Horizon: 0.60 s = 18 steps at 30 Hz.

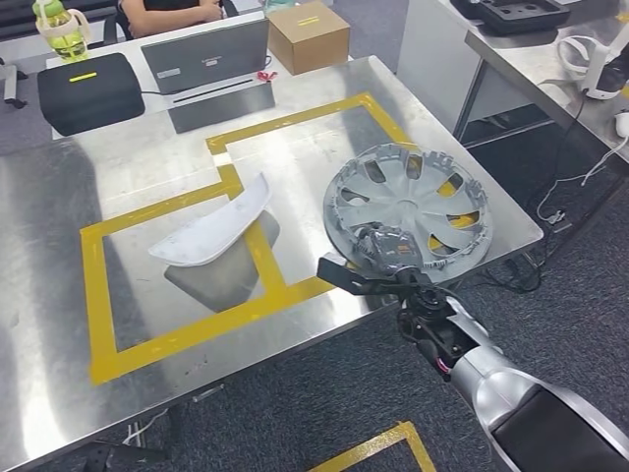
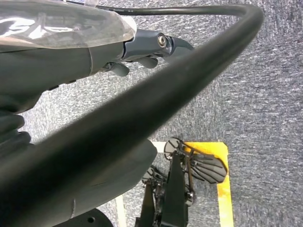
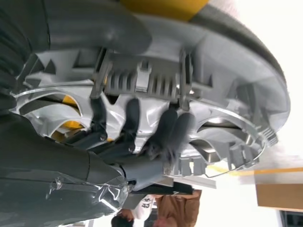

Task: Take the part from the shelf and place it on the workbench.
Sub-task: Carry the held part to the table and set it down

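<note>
- The right hand's (image 1: pixel 385 258) fingers (image 3: pixel 168 135) are over the near rim of the hubcap (image 1: pixel 412 202), thumb on the same face, not gripping it.
- The left hand (image 2: pixel 107 52) hangs beside the body over the carpet, fingers loosely curled and holding nothing; it gives no support if the cap slips.
- The hubcap is over the near right corner of the worktop (image 1: pixel 44 246), and I cannot tell whether its underside touches the steel. Pushing it could send it sliding on the smooth metal.
- That corner is close to the edge; a nudge towards it risks the cap tipping onto the floor.
- It sits across the yellow tape (image 1: pixel 178 334); if that outline marks the spot, it may end up misplaced.
- Farther left, the white panel (image 1: pixel 215 226) lies across the tape, and a sideways sweep could knock it.
- At the far edge a laptop (image 1: pixel 203 54) and a box (image 1: pixel 308 34) stand well apart, unlikely to be touched.
</note>
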Tool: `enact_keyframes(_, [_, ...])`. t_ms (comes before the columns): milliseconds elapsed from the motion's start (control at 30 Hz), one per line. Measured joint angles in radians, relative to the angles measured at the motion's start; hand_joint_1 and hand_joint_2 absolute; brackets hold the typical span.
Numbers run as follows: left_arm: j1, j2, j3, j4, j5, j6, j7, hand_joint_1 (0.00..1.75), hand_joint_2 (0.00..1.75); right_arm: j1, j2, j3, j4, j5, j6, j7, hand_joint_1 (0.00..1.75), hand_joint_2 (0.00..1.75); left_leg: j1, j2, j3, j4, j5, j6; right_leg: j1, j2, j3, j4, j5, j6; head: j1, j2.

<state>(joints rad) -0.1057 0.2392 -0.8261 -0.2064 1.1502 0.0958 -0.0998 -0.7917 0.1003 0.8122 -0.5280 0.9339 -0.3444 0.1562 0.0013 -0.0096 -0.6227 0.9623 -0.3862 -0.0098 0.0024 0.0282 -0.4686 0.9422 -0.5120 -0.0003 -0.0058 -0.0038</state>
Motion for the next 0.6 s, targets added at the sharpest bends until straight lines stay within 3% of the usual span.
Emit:
enact_keyframes(100, [0.0,0.0,-0.004,0.0,0.0,0.0,0.0,0.0,1.75,0.002,0.005,0.0,0.007,-0.001,0.004,-0.006,0.0,1.75,0.0,0.0,0.001,0.0,0.0,0.0,0.0,0.0,0.0,0.0,0.0,0.0,0.0,0.0])
enact_keyframes(233, [0.0,0.0,-0.005,0.0,0.001,0.0,0.0,0.0,0.0,0.005,0.009,0.0,0.013,-0.001,0.005,-0.007,0.0,1.75,0.001,0.0,0.002,0.0,0.0,0.0,0.0,0.0,0.002,0.0,0.0,0.0,0.0,0.0])
enact_keyframes(433, [0.0,0.003,-0.006,0.0,0.016,0.0,0.001,0.0,0.0,0.008,0.012,-0.001,0.017,-0.019,-0.007,-0.057,0.0,1.75,0.001,0.0,0.004,0.0,0.0,0.0,0.0,0.0,0.004,0.0,0.0,0.0,0.0,0.0])
enact_keyframes(567, [0.0,0.005,-0.006,0.0,0.021,-0.002,0.004,0.0,0.0,0.025,0.018,-0.027,-0.001,-0.167,-0.01,-0.185,0.0,0.0,0.001,0.0,0.004,0.0,0.0,0.0,0.0,0.0,0.004,0.0,0.0,0.0,0.0,0.0])
enact_keyframes(600, [0.0,0.005,-0.006,0.0,0.023,-0.002,0.004,0.0,0.0,0.034,0.019,-0.039,-0.02,-0.239,0.002,-0.233,0.0,0.44,0.001,0.0,0.005,0.0,0.0,0.0,0.0,0.0,0.005,0.0,0.0,0.0,0.0,0.0])
